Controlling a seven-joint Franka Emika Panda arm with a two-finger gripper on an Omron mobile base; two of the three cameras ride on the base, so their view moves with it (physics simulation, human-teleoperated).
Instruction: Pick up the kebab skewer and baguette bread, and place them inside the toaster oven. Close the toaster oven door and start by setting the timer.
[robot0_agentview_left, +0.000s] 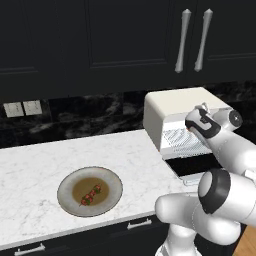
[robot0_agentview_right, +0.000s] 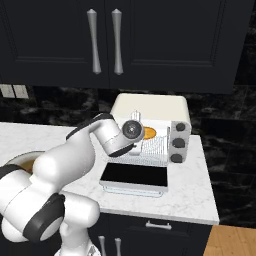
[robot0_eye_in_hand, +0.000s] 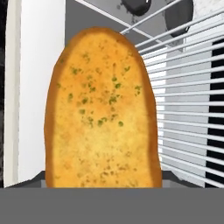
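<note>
The arm is reaching into the mouth of the toaster oven (robot0_agentview_left: 172, 107), and the jaws (robot0_agentview_right: 142, 134) are sitting at the opening with the baguette bread (robot0_eye_in_hand: 101, 109) between them. In the hand view the loaf is standing straight ahead of the jaws, its long axis running up the view, the rounded end pointing away into the oven. The wire rack (robot0_eye_in_hand: 188, 109) is lying beside and behind the loaf; whether the bread is already resting on the bars or hanging just above them is hard to judge. The jaws appear to be gripping the loaf at its near end, standing fairly wide across it, though the contact itself is cut off at the bottom of the hand view. In the right base view an orange patch of the bread is showing just beyond the wrist, inside the oven, left of the three dark knobs (robot0_agentview_right: 178, 143).

The toaster oven door (robot0_agentview_right: 134, 176) is lying open and flat on the desk (robot0_agentview_left: 35, 165) in front of the oven. The kebab skewer (robot0_agentview_left: 90, 195) is lying on the plate (robot0_agentview_left: 66, 185), well apart from the oven toward the left, so it is not yet placed. The arm itself is hiding much of the oven's interior in the left base view.
</note>
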